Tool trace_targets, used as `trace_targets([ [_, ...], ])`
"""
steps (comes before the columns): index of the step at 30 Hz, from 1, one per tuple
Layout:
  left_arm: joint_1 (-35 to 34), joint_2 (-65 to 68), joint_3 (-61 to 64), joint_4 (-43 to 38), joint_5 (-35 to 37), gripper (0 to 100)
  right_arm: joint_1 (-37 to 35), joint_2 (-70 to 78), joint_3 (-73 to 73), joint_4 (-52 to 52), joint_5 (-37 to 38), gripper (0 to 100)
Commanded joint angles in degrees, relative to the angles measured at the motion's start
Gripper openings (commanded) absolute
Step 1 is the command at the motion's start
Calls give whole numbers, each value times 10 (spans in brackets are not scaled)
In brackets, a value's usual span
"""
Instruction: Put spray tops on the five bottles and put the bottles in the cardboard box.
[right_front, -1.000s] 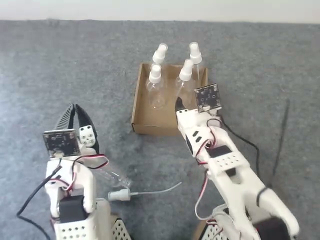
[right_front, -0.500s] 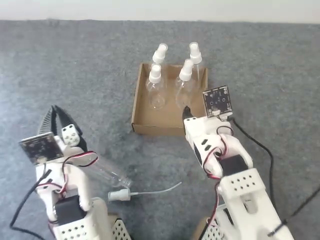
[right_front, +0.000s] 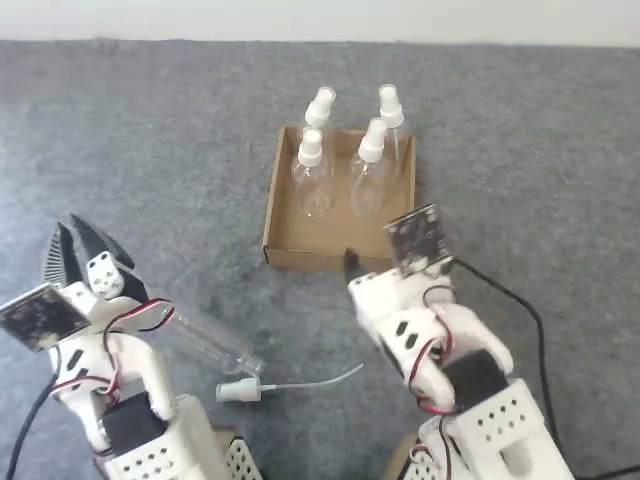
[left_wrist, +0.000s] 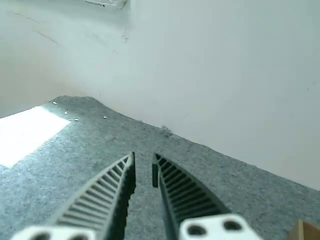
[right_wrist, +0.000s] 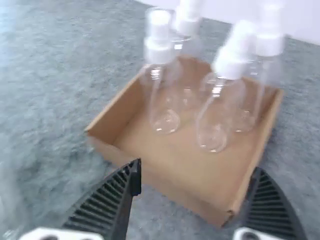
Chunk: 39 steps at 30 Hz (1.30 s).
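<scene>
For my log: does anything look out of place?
Yes. One bottle lies uncapped on the carpet, its spray top loose beside it; the other four stand capped in the cardboard box.

Clear glossy bottles (right_front: 315, 190) — matt cardboard box (right_front: 300, 256) — rough carpet (right_front: 150, 130).

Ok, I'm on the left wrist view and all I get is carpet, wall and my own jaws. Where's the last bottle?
Observer: The last bottle lies on its side on the carpet, close beside the left arm.
Operator: Does it have its top on?
Observer: No. The spray top lies loose on the carpet next to the bottle's mouth, with its thin tube stretched out.
Operator: And the others?
Observer: Four bottles, all with tops on, stand upright in the cardboard box.
</scene>
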Motion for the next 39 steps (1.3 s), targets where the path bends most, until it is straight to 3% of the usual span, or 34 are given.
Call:
trace_targets([
  [1, -4, -11, -3, -16, 10, 60, -89, -29, -11, 33, -3, 238],
  [10, -4, -11, -3, -16, 9, 62, -266, -29, 5, 43, -5, 238],
  [15, -21, -11, 10, -47, 11, 62, -327, -28, 24, 25, -6, 238],
  [25, -36, -11, 22, -76, 11, 62, -368, 35, 72, -102, -2, 238],
  [39, -37, -11, 23, -76, 11, 62, -370, 327, -94, -117, -2, 239],
])
